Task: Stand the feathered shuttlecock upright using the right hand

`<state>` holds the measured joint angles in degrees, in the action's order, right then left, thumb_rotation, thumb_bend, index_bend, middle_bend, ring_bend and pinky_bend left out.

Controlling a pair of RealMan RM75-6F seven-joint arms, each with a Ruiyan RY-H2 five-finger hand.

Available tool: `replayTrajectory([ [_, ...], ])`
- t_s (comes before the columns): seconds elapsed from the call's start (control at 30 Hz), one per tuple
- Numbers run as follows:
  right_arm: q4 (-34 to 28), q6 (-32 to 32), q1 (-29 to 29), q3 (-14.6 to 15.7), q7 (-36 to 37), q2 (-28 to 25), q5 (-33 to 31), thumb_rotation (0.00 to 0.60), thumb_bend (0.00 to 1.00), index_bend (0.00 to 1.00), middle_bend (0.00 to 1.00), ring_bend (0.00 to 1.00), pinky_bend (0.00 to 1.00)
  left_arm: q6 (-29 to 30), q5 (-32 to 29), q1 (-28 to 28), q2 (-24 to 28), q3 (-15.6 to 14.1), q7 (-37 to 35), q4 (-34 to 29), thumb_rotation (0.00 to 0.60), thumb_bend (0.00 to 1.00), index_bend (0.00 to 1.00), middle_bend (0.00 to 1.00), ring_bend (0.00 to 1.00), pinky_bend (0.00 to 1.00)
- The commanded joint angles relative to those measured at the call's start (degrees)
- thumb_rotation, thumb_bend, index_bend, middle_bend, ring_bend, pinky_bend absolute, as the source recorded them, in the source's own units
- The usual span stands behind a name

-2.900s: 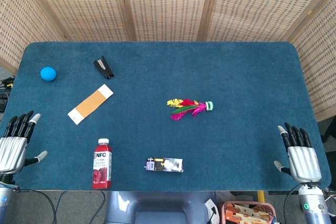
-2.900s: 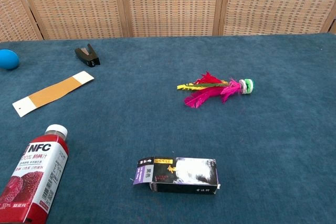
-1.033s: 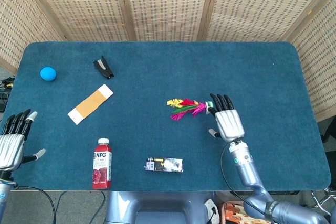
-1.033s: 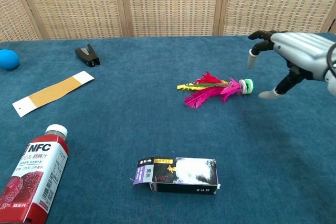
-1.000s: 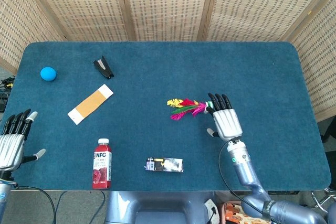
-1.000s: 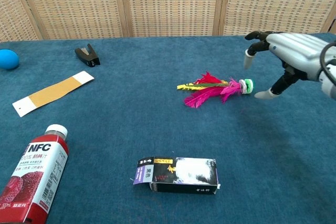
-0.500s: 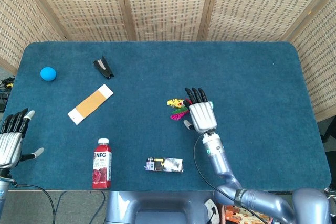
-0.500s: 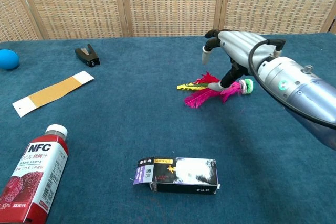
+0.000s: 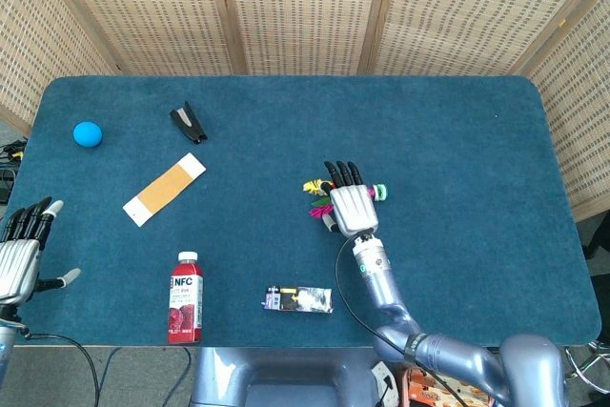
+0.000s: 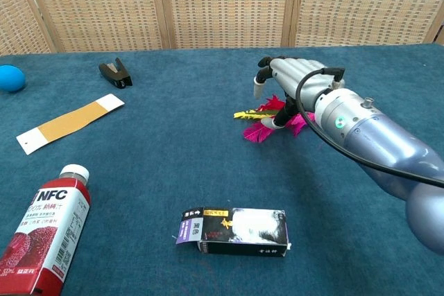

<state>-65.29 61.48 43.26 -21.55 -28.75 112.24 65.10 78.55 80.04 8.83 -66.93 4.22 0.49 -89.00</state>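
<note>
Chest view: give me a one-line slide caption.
Right hand hovers open above the feathered shuttlecock lying on its side on the blue table.

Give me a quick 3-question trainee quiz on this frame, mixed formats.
1. True or false: the shuttlecock already stands upright.
2. Which lies nearest the small carton? A) blue ball B) juice bottle C) stapler
3. Fill in: the right robot hand hovers over the shuttlecock's ____.

Key:
1. False, it lies on its side.
2. B
3. feathers; its fingers are spread, with no grasp visible. The left robot hand is idle at the table edge.
</note>
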Motion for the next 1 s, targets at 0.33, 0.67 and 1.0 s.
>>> replayTrajectory([
  [0.33,7.2,-1.5,2.6,-0.3,4.8,3.3,-0.4,0.6,0.26,0.39,0.07,0.0,0.0,-1.0,-0.2,0.1,0.8,-0.2,-2.1,-0.5,0.6,0.0,0.0,0.0,0.0,0.0],
  [0.67,13.8,-2.8,4.4,-0.3,8.4,5.6,-0.1,0.6,0.26,0.43,0.09,0.0,0.0,-1.1,-0.5,0.3,0.9,0.0,-2.5,-0.2,0.6,0.0,0.0,0.0,0.0,0.0],
  [1.0,20.2,-3.8,6.3,-0.6,11.5,7.2,0.5,0.6,0.27,0.5,0.15,0.0,0.0,-1.6,-1.0,0.4,0.8,0.1,-2.7,0.3,0.6,0.0,0.0,0.0,0.0,0.0],
])
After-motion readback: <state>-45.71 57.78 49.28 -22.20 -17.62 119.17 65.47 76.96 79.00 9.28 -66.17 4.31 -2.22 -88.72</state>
